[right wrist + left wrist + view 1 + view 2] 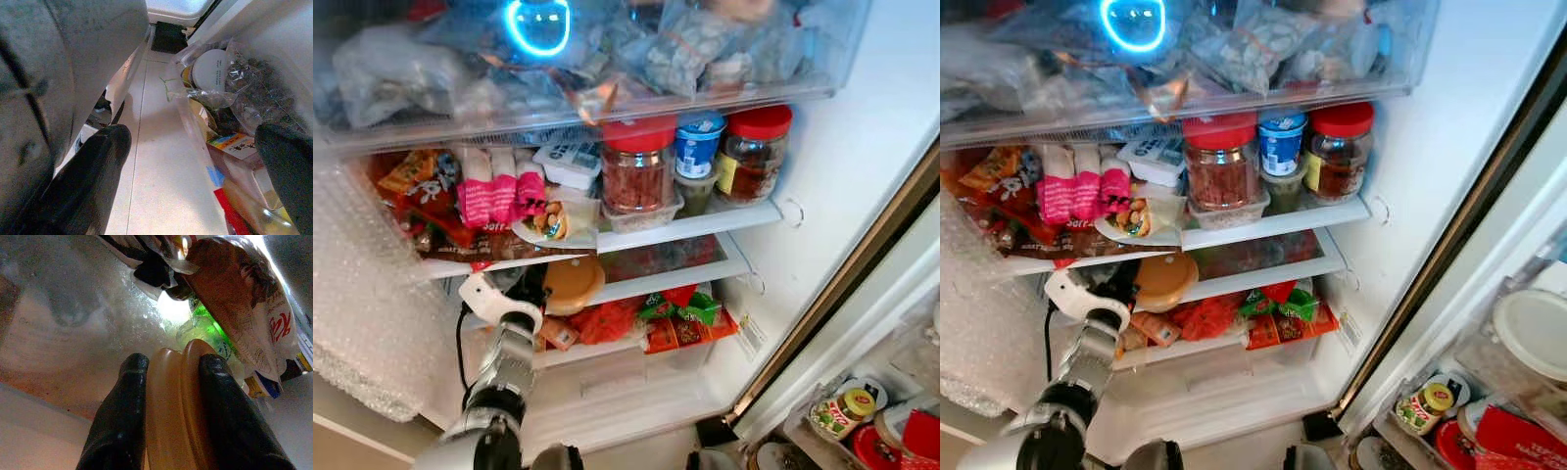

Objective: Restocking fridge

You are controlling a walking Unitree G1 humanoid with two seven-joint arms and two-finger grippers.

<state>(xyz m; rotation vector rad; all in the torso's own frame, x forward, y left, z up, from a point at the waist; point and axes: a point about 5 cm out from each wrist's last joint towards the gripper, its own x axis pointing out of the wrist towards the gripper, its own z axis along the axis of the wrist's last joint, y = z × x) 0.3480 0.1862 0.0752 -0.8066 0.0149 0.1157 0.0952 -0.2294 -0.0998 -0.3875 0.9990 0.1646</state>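
A: Nearest, we note our right gripper (195,176) idle over the floor, fingers apart. Our left gripper (168,396) is clamped on the tan lidded container (573,284), at the front of the fridge's middle shelf (705,269).

B: We judge placement underway; next, push it deeper, release, clear the green packets (690,308) beyond

Head stereo pair looks down into open fridge (822,147), sharing shelves; L wrist cam close inside, R wrist cam faces floor (156,161).
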